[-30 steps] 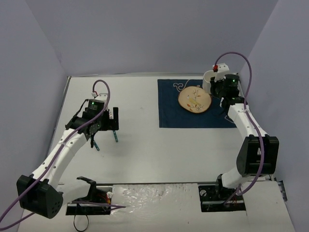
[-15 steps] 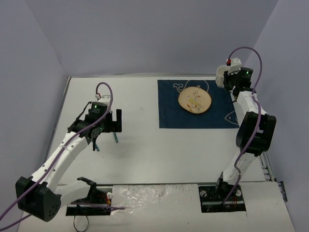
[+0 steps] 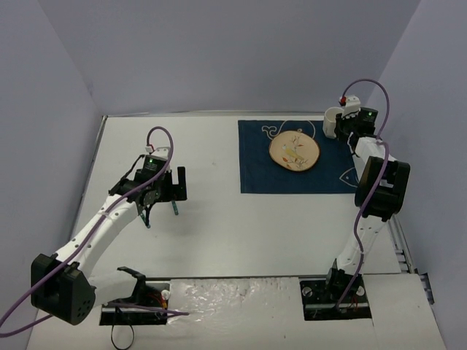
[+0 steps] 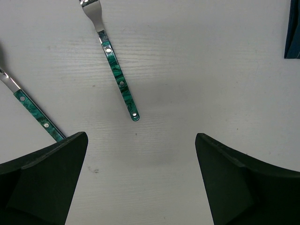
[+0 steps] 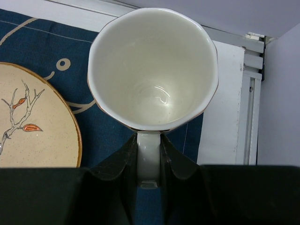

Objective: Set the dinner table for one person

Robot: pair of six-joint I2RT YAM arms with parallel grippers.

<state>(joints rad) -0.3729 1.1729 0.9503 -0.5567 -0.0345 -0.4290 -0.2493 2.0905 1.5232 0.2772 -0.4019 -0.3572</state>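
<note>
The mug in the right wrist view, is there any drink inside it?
No, the white mug, held by its handle in the right gripper, shows a bare bottom.

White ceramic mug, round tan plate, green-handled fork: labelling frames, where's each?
white ceramic mug [image 5: 153, 91], right wrist view, inner wall
round tan plate [image 3: 295, 152], top external view, centre
green-handled fork [image 4: 118, 75], left wrist view, handle

The white worktop [image 3: 219, 240] carries a navy placemat [image 3: 255, 175] toward its far right. Well left of the placemat lie a green-handled fork [image 4: 117, 75] and, farther left, a second green-handled utensil [image 4: 33, 112].
</note>
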